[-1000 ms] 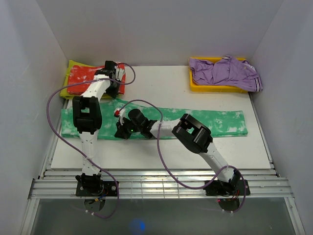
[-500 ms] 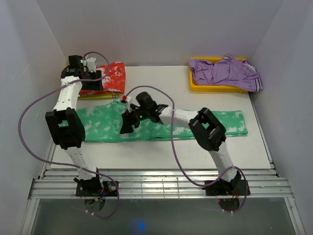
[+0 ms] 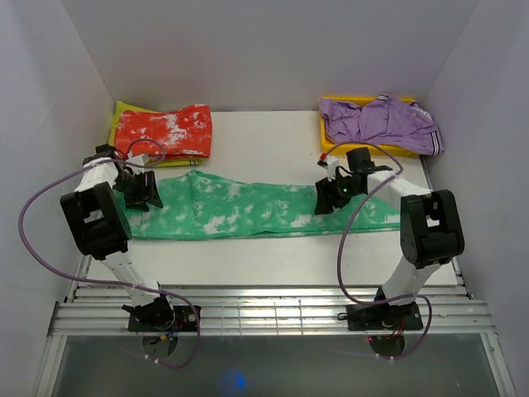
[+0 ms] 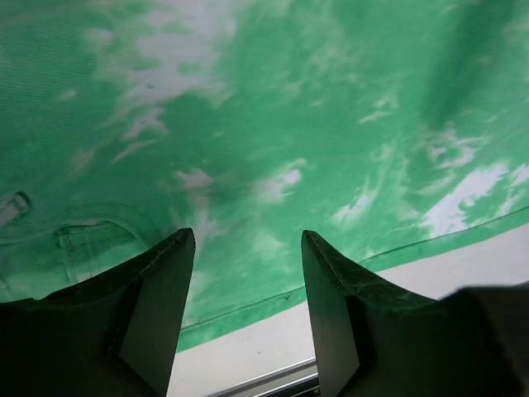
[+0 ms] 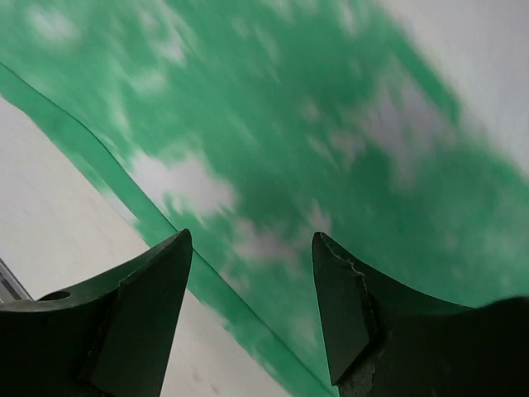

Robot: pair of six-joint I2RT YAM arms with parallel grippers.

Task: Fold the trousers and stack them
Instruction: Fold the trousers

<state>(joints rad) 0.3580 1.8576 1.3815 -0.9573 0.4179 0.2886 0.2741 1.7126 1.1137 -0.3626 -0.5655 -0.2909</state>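
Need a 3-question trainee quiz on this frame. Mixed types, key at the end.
1. True or false: the trousers lie spread lengthwise on the table.
2. What lies in the yellow bin? A) purple garment B) red garment C) nothing
3. Fill in: the left gripper and right gripper hover over green cloth, jaws ___.
Key: 1 true; 2 A; 3 open.

We are looking down past our left gripper (image 4: 248, 238), whose two dark fingers (image 4: 157, 298) are standing apart with nothing between them, above the green, white-blotched trousers (image 4: 314, 116), whose edge is lying across the white table (image 4: 471, 256).
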